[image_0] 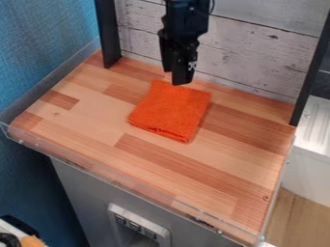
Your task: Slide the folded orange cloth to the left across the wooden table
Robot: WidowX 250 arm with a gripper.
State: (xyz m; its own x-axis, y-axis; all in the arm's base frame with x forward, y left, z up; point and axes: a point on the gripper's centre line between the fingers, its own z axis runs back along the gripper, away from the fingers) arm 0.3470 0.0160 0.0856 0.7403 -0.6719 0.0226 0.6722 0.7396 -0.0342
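The black gripper (174, 78) hangs down at the top middle, just above the back edge of an orange cloth (171, 110). Its fingertips stand apart, one lower in the view and farther right than the other, with nothing held between them. The cloth lies folded into a rough square on the wooden surface, turned slightly, with its layered edge toward the front. Whether the nearer fingertip touches the cloth's back edge, I cannot tell.
The wood-patterned tabletop (97, 120) has a clear raised lip (122, 184) along its front. Dark posts (108, 34) stand at the back left and right, with a whitewashed plank panel (258, 53) between them. A white ridged surface (317, 123) lies beyond the right edge.
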